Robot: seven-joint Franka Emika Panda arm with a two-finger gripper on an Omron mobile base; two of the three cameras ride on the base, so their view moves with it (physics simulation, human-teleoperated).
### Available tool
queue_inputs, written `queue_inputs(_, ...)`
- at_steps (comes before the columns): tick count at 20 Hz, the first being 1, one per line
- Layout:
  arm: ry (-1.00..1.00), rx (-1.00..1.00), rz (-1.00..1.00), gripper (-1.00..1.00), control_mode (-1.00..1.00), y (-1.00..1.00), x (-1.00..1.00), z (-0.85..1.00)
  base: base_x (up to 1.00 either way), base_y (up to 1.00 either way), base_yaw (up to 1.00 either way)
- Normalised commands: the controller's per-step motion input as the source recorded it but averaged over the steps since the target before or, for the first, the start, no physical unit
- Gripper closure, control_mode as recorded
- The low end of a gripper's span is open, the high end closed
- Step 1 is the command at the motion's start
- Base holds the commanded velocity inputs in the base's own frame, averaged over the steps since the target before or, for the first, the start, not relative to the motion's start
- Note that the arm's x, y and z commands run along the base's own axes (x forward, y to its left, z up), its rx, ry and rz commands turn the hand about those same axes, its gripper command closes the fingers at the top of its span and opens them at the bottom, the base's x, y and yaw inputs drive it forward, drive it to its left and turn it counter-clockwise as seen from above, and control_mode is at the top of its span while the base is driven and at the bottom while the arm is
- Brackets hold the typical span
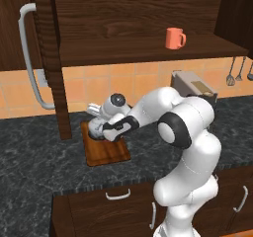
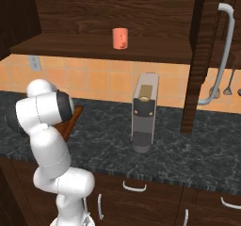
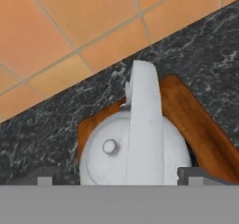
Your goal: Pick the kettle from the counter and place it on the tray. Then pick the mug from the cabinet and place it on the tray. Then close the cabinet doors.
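Note:
The silver-grey kettle (image 3: pixel 135 148) stands upright on the reddish-brown tray (image 3: pixel 196 125), its arched handle running up the middle of the hand view. My gripper (image 3: pixel 119 177) is open just above it. The fingertips (image 3: pixel 44 178) stand wide apart on either side of the handle, clear of it. In the left base view the hand (image 1: pixel 101 127) hovers over the far end of the tray (image 1: pixel 106 154) and hides most of the kettle. The orange mug (image 1: pixel 174 38) (image 2: pixel 120 38) sits on the shelf of the open cabinet (image 1: pixel 138 48).
Both cabinet doors are swung open, with their bar handles at the left (image 1: pixel 29 58) and at the right (image 2: pixel 223 55). A boxy grey appliance (image 2: pixel 143 112) stands on the dark counter (image 1: pixel 29 152) right of the tray. Utensils (image 1: pixel 237 70) hang on the tiled wall.

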Motion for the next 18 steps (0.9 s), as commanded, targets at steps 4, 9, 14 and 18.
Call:
queue_inputs(4,-0.01,0.07,0.01,-1.0,-1.0,-0.12,-0.22,0.28,0.0,0.0,0.0)
queue_inputs(9,0.0,0.01,0.0,-1.0,-1.0,-0.12,-0.19,0.56,0.0,0.0,0.0)
queue_inputs(14,0.0,0.0,0.0,-1.0,-1.0,-0.12,-0.38,0.77,0.0,0.0,0.0)
queue_inputs(18,0.0,-0.01,0.0,-1.0,-1.0,-0.24,-0.55,0.74,0.0,0.0,0.0)
